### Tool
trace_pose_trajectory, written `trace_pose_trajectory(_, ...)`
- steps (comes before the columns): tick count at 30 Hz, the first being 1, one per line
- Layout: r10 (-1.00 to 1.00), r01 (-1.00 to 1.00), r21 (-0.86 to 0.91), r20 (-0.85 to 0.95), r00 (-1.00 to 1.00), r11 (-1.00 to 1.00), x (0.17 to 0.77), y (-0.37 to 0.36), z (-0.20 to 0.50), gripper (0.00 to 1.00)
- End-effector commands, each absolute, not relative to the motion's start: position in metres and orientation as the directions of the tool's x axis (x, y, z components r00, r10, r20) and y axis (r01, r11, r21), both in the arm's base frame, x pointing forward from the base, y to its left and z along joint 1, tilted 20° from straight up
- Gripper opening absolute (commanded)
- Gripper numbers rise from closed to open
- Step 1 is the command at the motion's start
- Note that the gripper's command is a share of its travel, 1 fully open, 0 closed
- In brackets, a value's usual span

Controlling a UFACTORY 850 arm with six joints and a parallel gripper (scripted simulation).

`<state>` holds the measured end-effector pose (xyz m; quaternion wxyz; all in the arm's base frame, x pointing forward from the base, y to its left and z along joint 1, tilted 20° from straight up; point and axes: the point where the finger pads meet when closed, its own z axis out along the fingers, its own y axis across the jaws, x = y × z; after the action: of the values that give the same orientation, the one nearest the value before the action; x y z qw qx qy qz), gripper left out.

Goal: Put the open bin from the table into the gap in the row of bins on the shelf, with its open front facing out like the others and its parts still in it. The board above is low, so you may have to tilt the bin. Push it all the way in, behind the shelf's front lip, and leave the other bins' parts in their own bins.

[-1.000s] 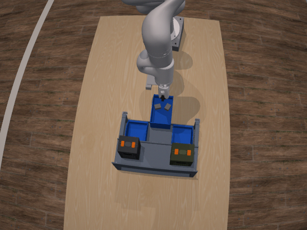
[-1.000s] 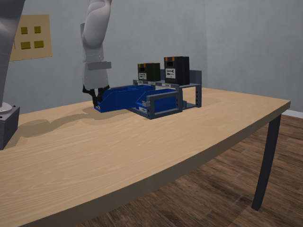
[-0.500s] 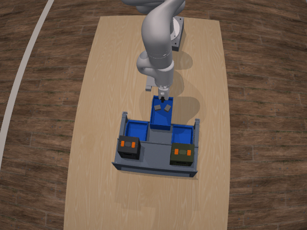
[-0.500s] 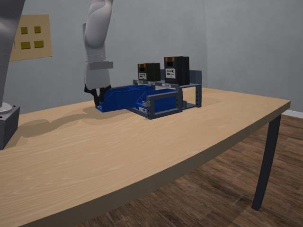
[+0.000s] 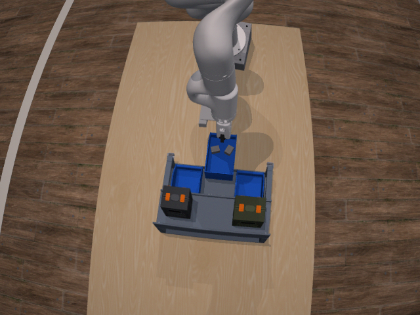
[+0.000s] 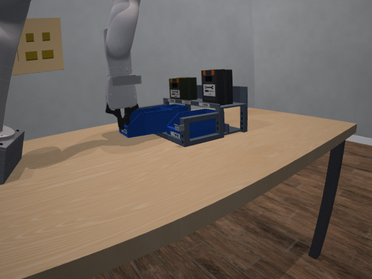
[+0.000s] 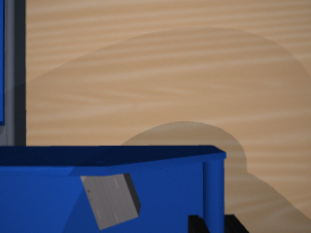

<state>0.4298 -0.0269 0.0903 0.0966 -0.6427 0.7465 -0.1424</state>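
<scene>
The fingers [image 5: 222, 138] [image 6: 123, 120] are pinching the low front wall of the open bin [image 5: 220, 161] [image 6: 153, 120] [image 7: 165, 194]. The bin's back end is just in the mouth of the gap, between the two other blue bins [image 5: 186, 179] [image 6: 204, 131] and [image 5: 249, 184], and its front sticks out over the tabletop [image 5: 135, 135] [image 6: 150, 195] [image 7: 146, 73]. So the job now looks like sliding it in. Next, the arm should push it straight back, keeping its tilt small, until the front drops behind the shelf's lip.

The big gray shelf [image 5: 216, 213] [image 6: 201, 142] [image 7: 19, 73] has a low top board, and the bin's back could bump it. A black case [image 5: 176, 202] [image 6: 217, 86] and a green case [image 5: 249, 210] [image 6: 182, 88] sit on that board. The side bins leave little room, so a crooked push could catch them. Two small gray parts [image 5: 215, 149] [image 7: 112, 200] lie in the bin and might slide.

The blue bin [image 5: 220, 165] [image 6: 150, 121] [image 7: 167, 199] is moving a little closer to the shelf [image 5: 212, 213] [image 6: 204, 140] [image 7: 19, 73]. In the top view, its far end is now covering slightly more of the gap [image 5: 219, 187] in the row than it was covering a second ago. The gripper [image 5: 222, 138] [image 6: 122, 123] [image 7: 217, 225] is advancing in the same direction, and the arm [image 5: 216, 67] [image 6: 121, 39] above it is following by a small amount. One grey block [image 5: 229, 149] [image 7: 112, 201] and another grey block [image 5: 214, 149] are travelling along inside the bin.
</scene>
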Motion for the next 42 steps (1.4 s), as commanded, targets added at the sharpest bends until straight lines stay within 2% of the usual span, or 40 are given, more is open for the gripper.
trace_pose_trajectory(1,-0.987,-0.932,-0.338,0.039,-0.155,0.133,0.436,-0.028,0.093,0.0)
trace_pose_trajectory(42,-0.987,-0.931,-0.339,0.039,-0.155,0.133,0.458,-0.031,0.101,0.0)
